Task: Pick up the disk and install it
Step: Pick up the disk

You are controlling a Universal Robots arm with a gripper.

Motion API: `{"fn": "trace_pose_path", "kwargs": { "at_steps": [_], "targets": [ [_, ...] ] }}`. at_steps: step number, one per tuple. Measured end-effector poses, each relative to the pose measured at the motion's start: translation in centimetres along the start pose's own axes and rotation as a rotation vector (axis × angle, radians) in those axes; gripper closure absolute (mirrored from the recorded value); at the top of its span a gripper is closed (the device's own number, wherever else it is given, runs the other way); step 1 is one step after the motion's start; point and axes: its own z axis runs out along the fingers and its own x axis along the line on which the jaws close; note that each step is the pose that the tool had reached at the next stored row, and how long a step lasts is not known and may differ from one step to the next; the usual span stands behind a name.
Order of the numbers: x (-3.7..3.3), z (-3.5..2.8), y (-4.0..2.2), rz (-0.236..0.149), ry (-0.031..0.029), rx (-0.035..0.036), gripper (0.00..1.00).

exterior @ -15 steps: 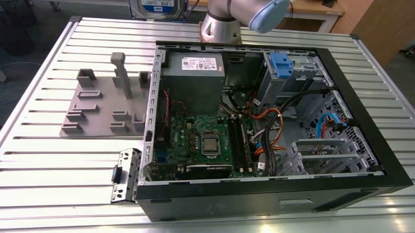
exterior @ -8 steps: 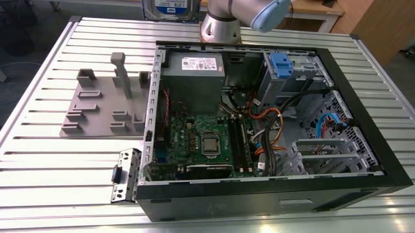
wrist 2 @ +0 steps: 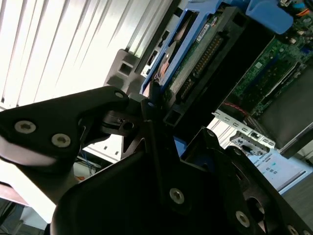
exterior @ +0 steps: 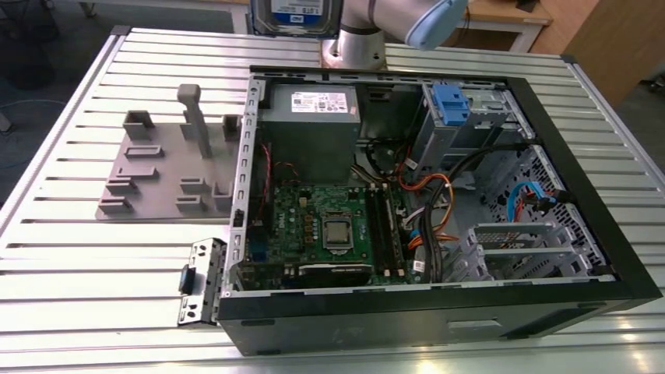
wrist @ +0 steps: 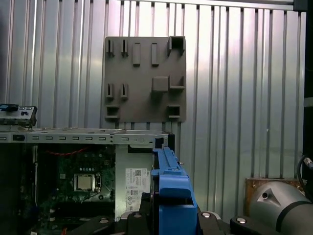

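Disk point(exterior: 296, 14) status? Picked or not? (Ana)

Picked. It's up off the bench point(exterior: 73, 257), carried by the arm point(exterior: 359, 39) just past the case's point(exterior: 587, 202) far wall, on the PSU point(exterior: 311, 125) side. (Raj)

Pincer? (Ana)

Second wrist view has the pincer point(wrist 2: 151, 110) clamped on the disk's point(wrist 2: 195, 54) blue frame, held edge-on. The first wrist view looks down along that blue edge point(wrist: 171, 191), with the PSU below it. (Raj)

So how far along? (Ana)

I'd say roughly half. The grasp is done and the install isn't: the disk is outside the case and touches nothing in it. (Raj)

Where do drives sit? (Ana)

Looks like the cage point(exterior: 478, 117) in the far corner on the exterior view's right. A blue bracket point(exterior: 449, 105) is there already. Can't tell which slot is free. (Raj)

Anything in the way? (Ana)

Orange and black cables point(exterior: 431, 191) loop between the board point(exterior: 317, 222) and that cage, close to its mouth, so I'd call them a snag risk. The grey fixture plate point(exterior: 156, 179) sits beside the case, well apart from the cage. (Raj)
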Motion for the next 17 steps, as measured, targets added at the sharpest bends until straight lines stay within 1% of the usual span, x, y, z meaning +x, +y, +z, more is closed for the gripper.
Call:
{"fn": "trace_pose_path", "kwargs": {
  "at_steps": [17],
  "targets": [
    [0.57, 0.05, -5.43, 0.000, 0.0000, -0.0026, 0.64]
  ]
}}
